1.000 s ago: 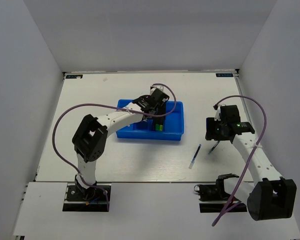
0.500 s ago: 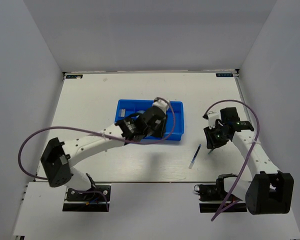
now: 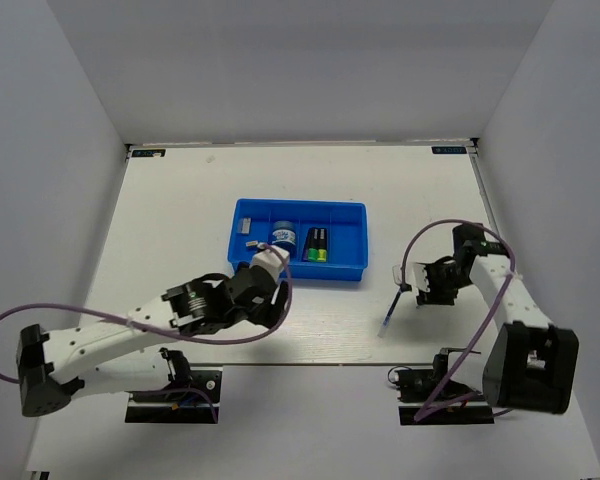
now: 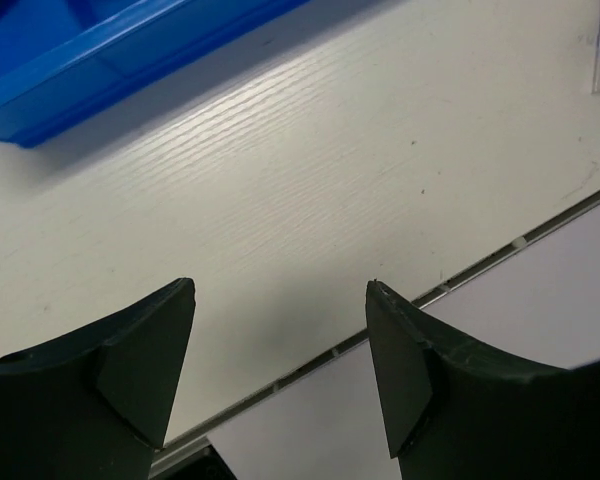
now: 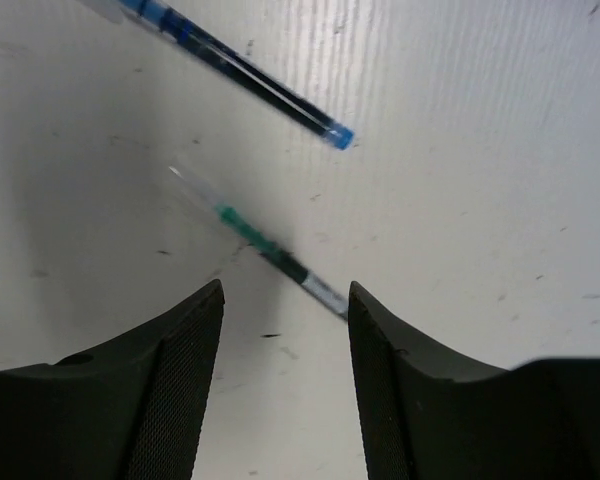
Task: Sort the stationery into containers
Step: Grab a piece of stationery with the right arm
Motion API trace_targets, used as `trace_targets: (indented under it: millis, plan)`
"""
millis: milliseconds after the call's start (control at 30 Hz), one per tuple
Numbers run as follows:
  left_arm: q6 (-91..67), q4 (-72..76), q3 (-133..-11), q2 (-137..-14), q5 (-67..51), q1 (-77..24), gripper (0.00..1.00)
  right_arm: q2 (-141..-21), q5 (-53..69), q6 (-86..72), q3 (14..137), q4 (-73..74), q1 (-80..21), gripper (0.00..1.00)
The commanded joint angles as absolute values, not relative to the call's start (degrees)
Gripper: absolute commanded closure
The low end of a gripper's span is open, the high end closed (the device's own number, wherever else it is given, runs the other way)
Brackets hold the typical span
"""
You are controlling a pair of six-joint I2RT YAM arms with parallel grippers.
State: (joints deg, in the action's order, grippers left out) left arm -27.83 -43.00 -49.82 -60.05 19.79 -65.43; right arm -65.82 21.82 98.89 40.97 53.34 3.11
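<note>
White counter [image 3: 180, 220] is carrying the blue tray [image 3: 340, 272], which is holding the tub [image 3: 283, 237] and green-black marker [image 3: 321, 245]. Left claw [image 4: 280, 290] is hanging wide open, empty, near the tray's front edge. Right claw [image 5: 285, 290] is gaping, empty, over the teal pen [image 5: 270, 255], with the blue pen [image 5: 240, 70] lying beside it. Only the right wrist view is resolving the teal pen clearly.
</note>
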Motion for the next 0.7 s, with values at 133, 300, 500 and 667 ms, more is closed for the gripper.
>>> trace_targets:
  millis: [133, 300, 500, 667]
  plan:
    - [-33.31, -49.66, -42.55, -48.26, 25.05, -65.57, 0.21, -76.72, 24.44, 124.26, 49.48, 57.56, 5.71, 0.45]
    - [-35.42, -51.41, -39.91, -44.39, 25.22, -65.48, 0.21, -80.24, 22.77, 128.23, 48.95, 57.3, 5.98, 0.46]
    - [-36.65, -51.95, -38.5, -43.85, 25.05, -65.39, 0.21, -82.52, 20.13, 130.34, 45.09, 51.07, 5.89, 0.49]
    - [-37.35, -51.59, -38.23, -44.3, 24.61, -65.48, 0.21, -85.51, 17.76, 131.3, 43.77, 48.52, 5.98, 0.5]
